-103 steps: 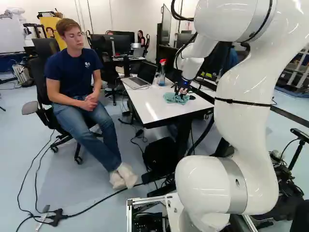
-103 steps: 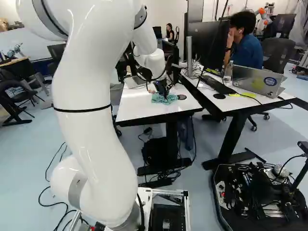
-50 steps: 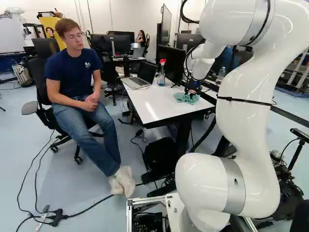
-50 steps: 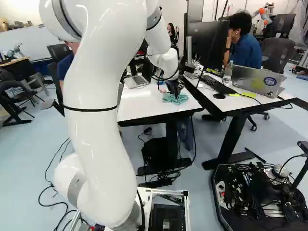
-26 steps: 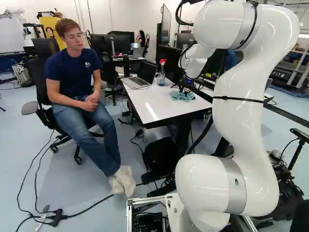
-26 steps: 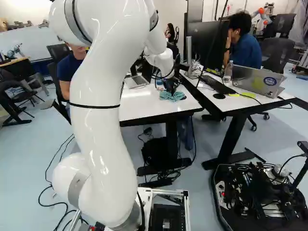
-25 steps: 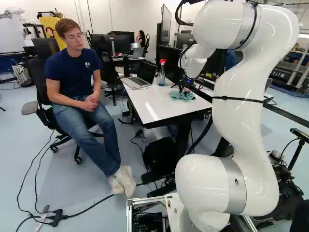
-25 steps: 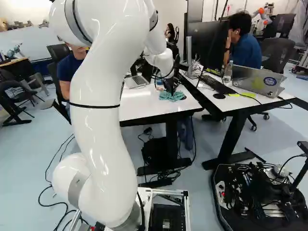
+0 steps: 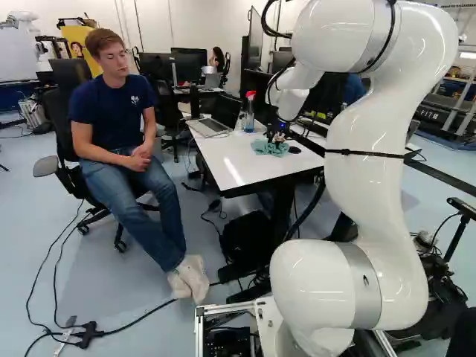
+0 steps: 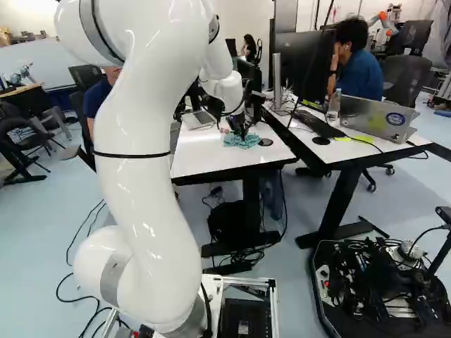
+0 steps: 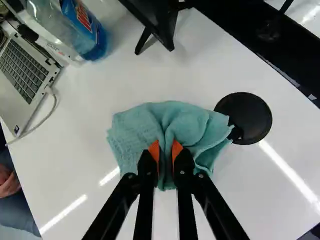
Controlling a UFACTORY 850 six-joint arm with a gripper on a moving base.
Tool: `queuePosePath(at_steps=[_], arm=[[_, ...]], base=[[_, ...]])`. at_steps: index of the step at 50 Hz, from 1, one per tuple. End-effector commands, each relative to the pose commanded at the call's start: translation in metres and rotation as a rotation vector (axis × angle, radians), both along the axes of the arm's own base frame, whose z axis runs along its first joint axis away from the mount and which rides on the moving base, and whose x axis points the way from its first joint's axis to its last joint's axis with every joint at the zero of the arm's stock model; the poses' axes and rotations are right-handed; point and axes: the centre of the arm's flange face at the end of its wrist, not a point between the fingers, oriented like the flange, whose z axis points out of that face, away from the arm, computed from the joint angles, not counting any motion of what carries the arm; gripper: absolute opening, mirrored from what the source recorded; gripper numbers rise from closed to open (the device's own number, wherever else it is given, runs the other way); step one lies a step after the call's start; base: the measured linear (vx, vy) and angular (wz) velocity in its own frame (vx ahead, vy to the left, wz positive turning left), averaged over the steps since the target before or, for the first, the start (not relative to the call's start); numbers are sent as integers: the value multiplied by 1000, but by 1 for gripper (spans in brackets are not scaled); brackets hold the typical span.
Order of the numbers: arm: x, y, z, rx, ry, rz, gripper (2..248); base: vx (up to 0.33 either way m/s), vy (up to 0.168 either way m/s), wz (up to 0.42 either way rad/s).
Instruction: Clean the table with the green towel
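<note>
My gripper (image 9: 278, 140) is low over the white table (image 9: 227, 160) in the left base view, at the green towel (image 9: 265, 148). In the wrist view the gripper (image 11: 166, 152) is shut on a bunched fold of the towel (image 11: 192, 122), an orange pad on each side of it. The rest of the cloth spreads out ahead of and beside the fingers, resting on the tabletop. One edge of the towel touches a round black disc (image 11: 245, 118) set in the table.
A laptop (image 9: 211, 126) and a spray bottle (image 9: 250, 113) stand farther back on the table. A monitor's black stand (image 11: 156, 25) is ahead. A second desk (image 10: 352, 144) adjoins it. A person (image 9: 123, 119) sits beside the table.
Over the last second the arm has swung leftward in the base views, and the towel has slid across the table with the gripper, uncovering the black disc. The base has not moved.
</note>
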Motion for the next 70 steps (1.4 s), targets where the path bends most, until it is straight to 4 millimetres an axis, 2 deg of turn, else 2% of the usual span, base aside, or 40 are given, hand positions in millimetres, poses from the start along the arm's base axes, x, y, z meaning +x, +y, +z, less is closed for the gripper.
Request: queuePosePath(at_steps=[12,24,44,70], arm=[[-18,15,1,3,13,20,48],[-26,19,2,3,17,23,48],[-38,22,26,-3,-17,24,48],[-92,32,60,-1,-58,18,48]], base=[[0,0,0],[0,0,0],[0,0,0],[0,0,0]])
